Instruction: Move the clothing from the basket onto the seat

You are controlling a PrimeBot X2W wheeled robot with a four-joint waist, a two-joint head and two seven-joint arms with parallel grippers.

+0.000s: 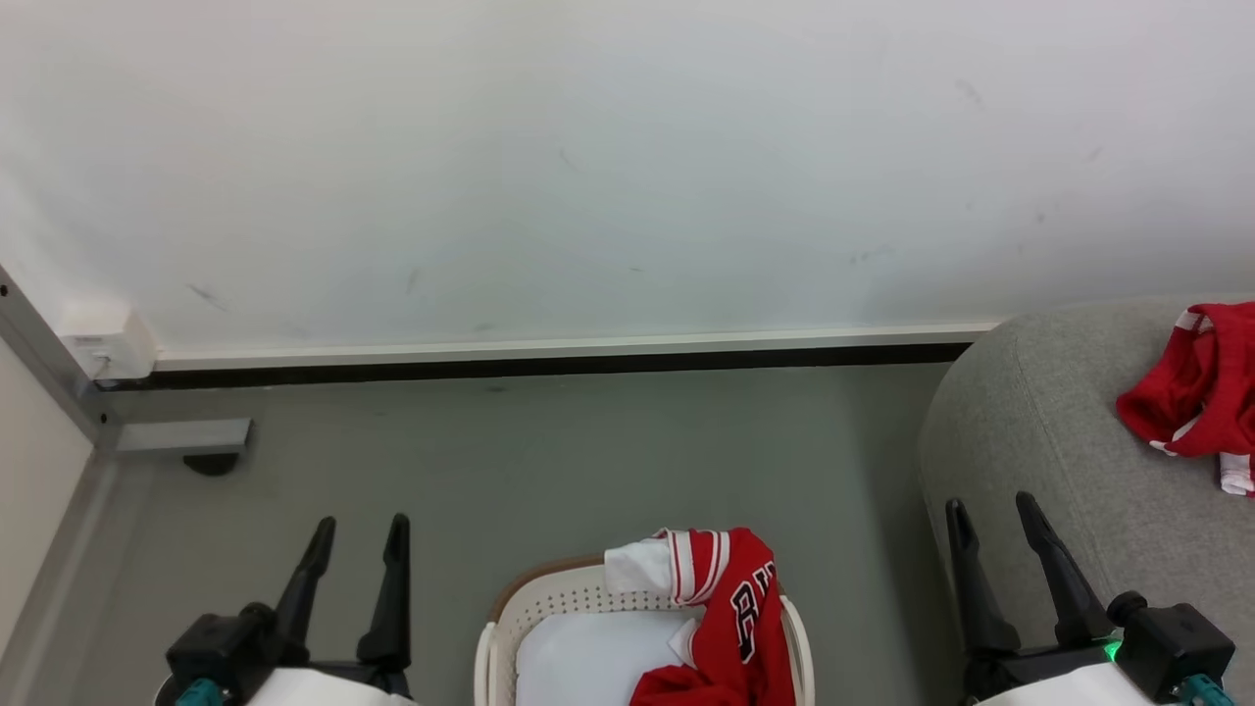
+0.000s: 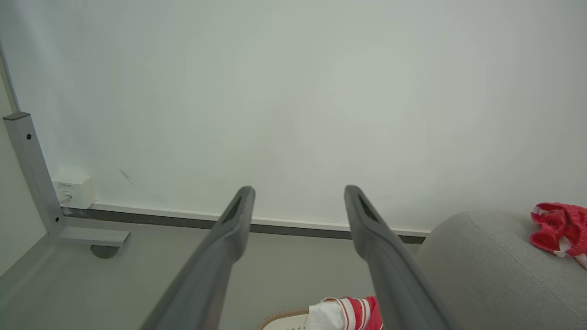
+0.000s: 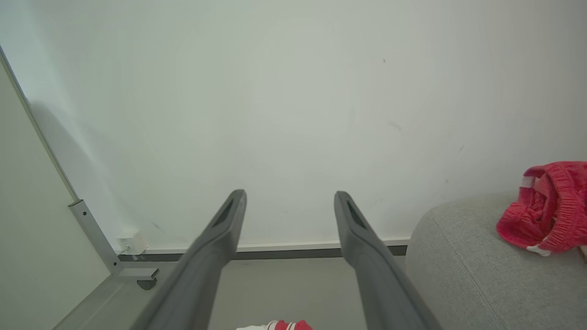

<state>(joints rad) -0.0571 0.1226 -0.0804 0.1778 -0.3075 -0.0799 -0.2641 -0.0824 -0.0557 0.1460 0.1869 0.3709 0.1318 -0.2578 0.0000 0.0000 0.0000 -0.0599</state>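
- One red garment (image 1: 1191, 392) lies on the seat (image 1: 1029, 441) at the right edge; the jersey (image 1: 740, 608) hangs over the basket (image 1: 549, 586) rim, bottom centre.
- The left end effector (image 1: 361, 525) and right end effector (image 1: 990, 505) are both released and empty.
- Likely next: lower one end effector onto the jersey and grasp it.

Left end effector (image 1: 361, 523) and right end effector (image 1: 990, 506) both gape wide, empty.

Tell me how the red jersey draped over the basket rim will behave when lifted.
The red jersey will probably be floppy: it drapes in folds over the basket rim. Pinched at one spot, it likely sags and trails, perhaps dragging on that rim. The small perforated plastic basket looks light, so a snag might tug or tip it.
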